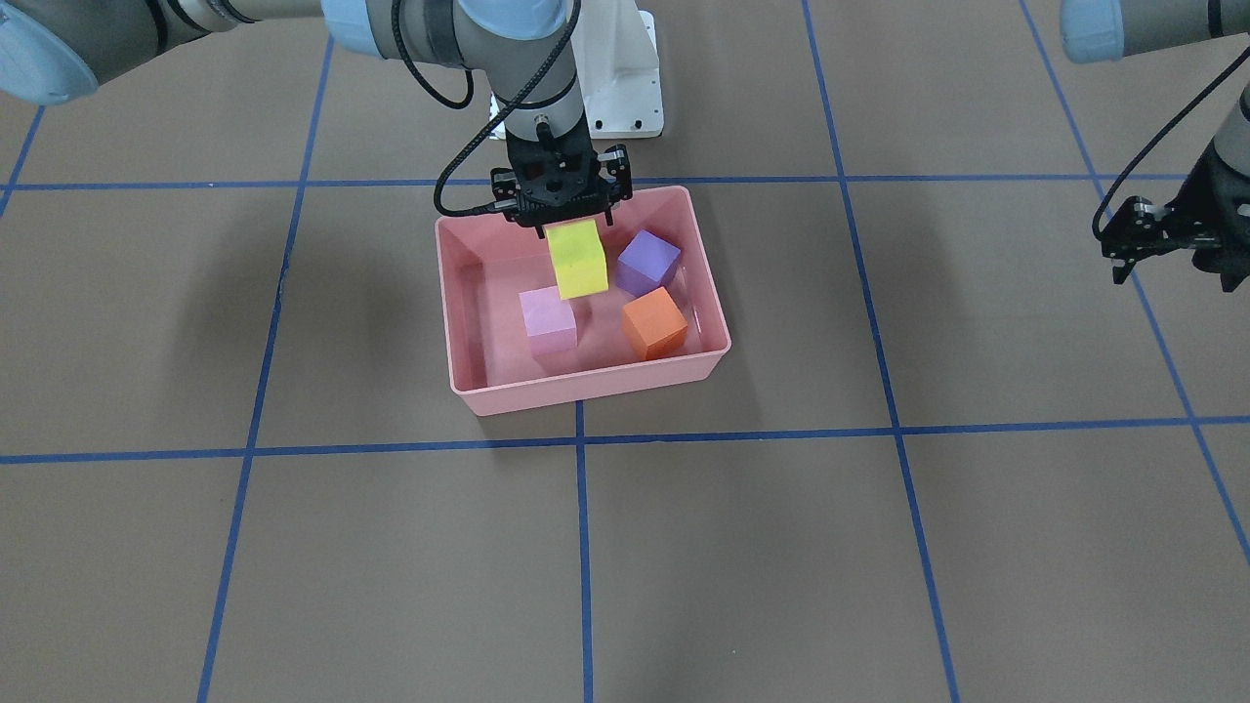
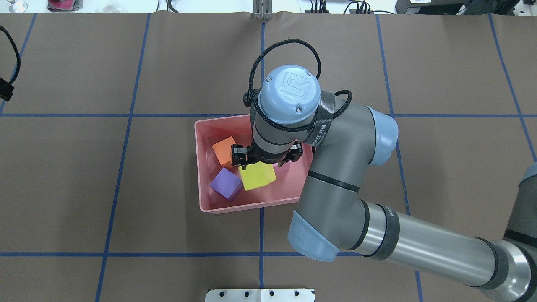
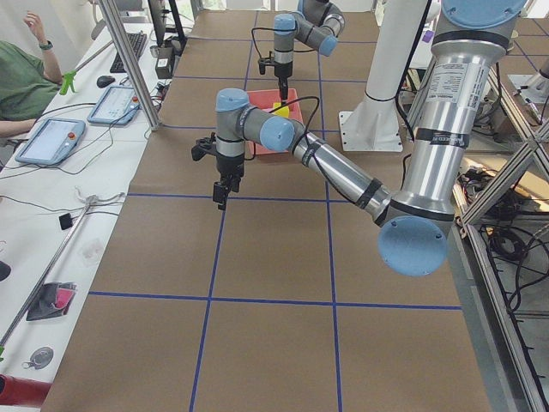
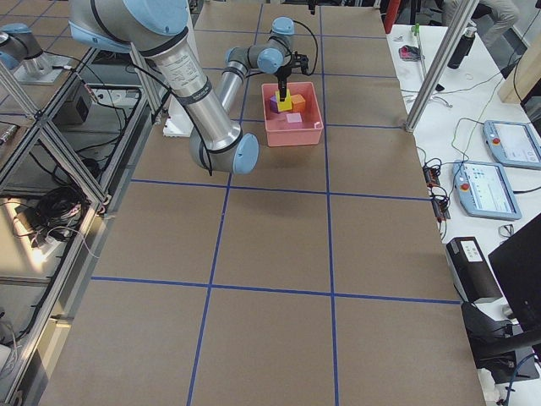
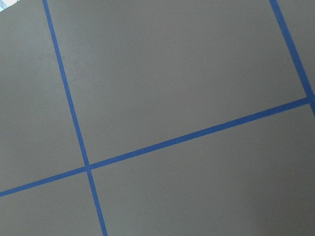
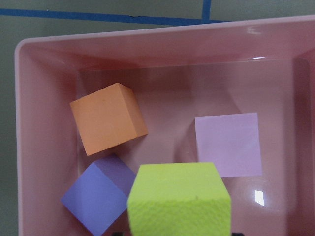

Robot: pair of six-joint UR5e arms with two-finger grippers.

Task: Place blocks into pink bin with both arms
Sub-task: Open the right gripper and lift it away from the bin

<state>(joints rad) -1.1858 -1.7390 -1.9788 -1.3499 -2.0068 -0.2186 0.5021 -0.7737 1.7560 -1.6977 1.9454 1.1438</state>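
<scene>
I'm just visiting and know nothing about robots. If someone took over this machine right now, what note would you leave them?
Right gripper: opening, letting go of the yellow block above the inside of the pink bin.
Left gripper: off to the side over the table, holding nothing; open.
Done: the purple block, orange block and light pink block lie in the bin.
Left: move the right gripper away from the bin.

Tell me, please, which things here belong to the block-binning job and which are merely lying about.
Job: pink bin; yellow block being let go by right gripper; purple block; orange block; light pink block; left gripper.

Lying about: white base mount; teach pendant; blue tape lines.
</scene>
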